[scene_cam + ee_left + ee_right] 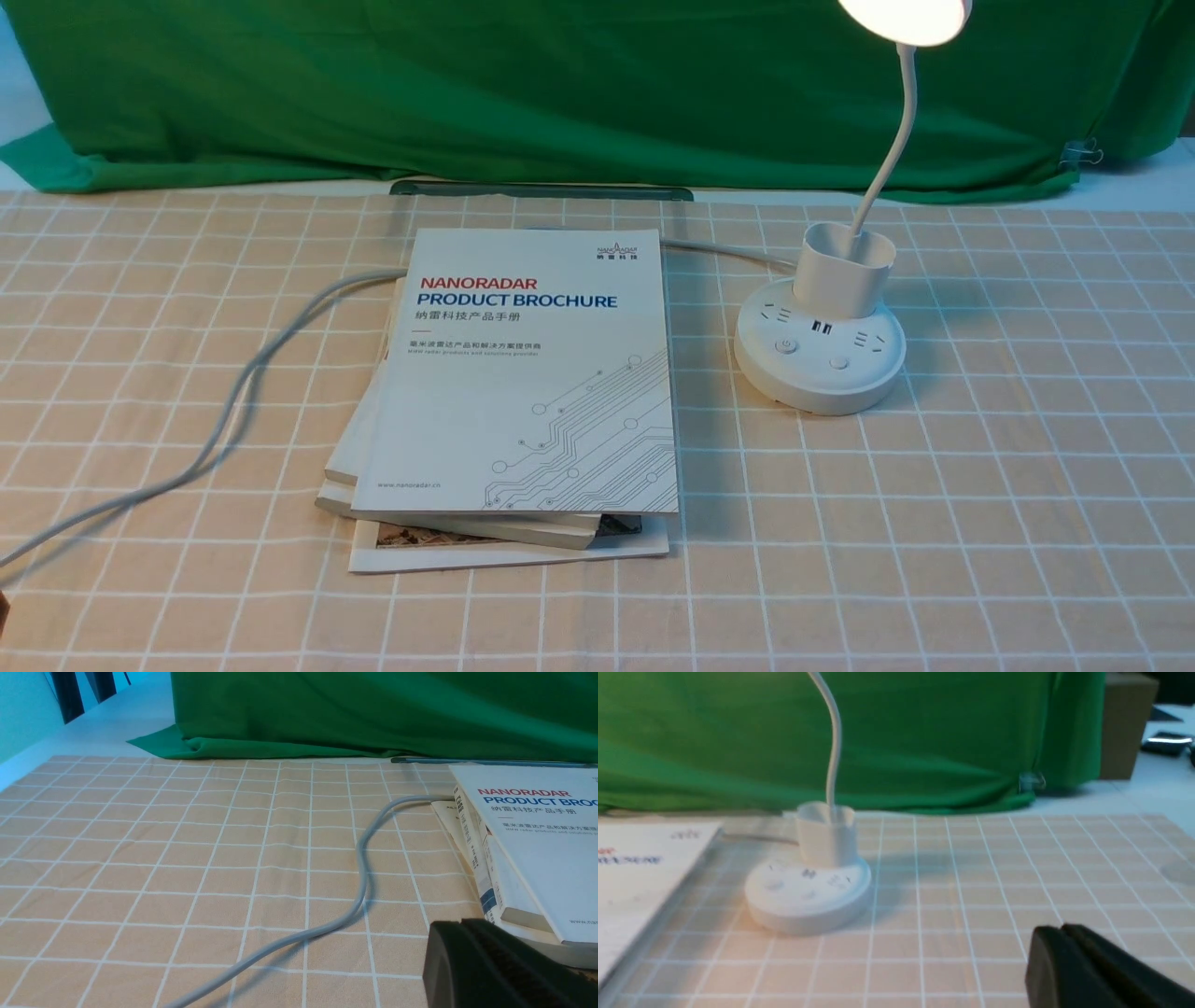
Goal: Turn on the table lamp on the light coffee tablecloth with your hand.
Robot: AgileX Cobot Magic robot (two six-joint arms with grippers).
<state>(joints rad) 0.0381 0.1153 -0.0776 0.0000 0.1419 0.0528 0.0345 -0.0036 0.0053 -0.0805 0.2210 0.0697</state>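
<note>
Nearest the right wrist camera, the right gripper (1057, 947) fills the lower right of its frame, its two dark jaws pressed together with only a thin seam between them and nothing held. From that tip the table lamp (810, 884) lies ahead and toward the left of the frame, well apart, with bare light coffee tablecloth (971, 882) between. In the front view the lamp stands right of centre, its round base (820, 355) flat on the cloth, its neck rising to a disc head (906, 14) that already glows at the top edge. Neither arm shows in that view. The left gripper (462, 956) sits low at the lower right of its own frame, jaws likewise together and empty, beside the brochure stack (523, 392) and grey cable (359, 877). The right arm looks the nearer; the task appears done.
</note>
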